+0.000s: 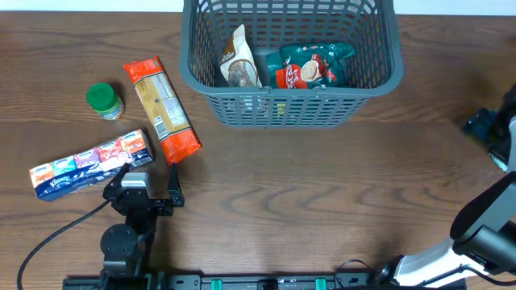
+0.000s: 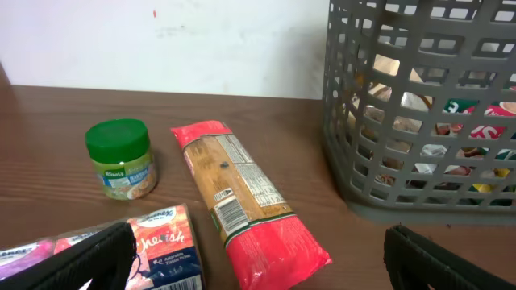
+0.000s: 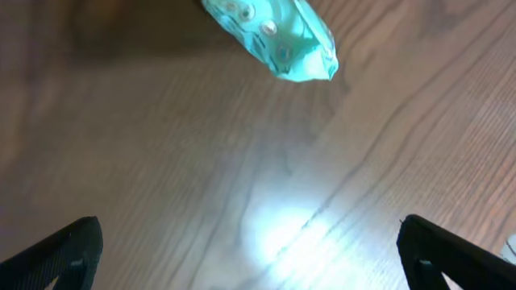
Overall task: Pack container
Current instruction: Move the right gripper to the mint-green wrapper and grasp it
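Wooden table (image 1: 322,201): pasta packet (image 1: 161,109), lying 11-to-5, sits at 1 o'clock just beyond our spread, empty left claw (image 1: 146,182); our right claw (image 3: 258,254), also spread, is farther.

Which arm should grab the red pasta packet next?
Probably the left. Its open left gripper sits right beside the pasta packet. The right gripper is far off, on the other side of the basket.

Bright glare on blurry tabletop (image 3: 266,229)
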### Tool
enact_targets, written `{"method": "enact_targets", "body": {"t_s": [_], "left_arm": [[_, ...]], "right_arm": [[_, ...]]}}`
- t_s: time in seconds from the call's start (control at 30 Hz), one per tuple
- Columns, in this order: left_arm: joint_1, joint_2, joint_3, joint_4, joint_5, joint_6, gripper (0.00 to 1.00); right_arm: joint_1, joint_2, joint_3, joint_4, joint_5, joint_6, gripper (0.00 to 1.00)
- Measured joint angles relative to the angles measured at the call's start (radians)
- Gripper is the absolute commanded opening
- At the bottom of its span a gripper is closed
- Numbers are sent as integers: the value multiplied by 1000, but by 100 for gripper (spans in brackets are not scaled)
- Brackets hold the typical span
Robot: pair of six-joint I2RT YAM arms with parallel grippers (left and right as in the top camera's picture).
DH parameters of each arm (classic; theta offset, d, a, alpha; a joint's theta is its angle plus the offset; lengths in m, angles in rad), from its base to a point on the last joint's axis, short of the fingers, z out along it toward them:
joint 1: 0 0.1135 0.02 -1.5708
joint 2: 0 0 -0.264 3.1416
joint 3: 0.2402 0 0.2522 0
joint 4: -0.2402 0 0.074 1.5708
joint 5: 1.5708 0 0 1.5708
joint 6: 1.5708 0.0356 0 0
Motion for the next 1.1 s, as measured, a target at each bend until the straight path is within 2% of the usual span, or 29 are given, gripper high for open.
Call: {"method": "enact_targets", "body": {"t_s": [0.13, 0.6, 0.9, 1.1], "left_arm": [[0, 0, 0, 0, 0, 0, 99], [0, 0, 0, 0, 0, 0, 98], [0, 0, 0, 0, 0, 0, 98], [0, 0, 0, 0, 0, 0, 98]], "right_arm": [[-7, 0, -53, 75, 35, -21, 99], [-39, 0, -68, 265, 56, -308, 99], [-134, 6, -68, 271, -31, -364, 99], [-144, 93, -68, 271, -52, -366, 99]]}}
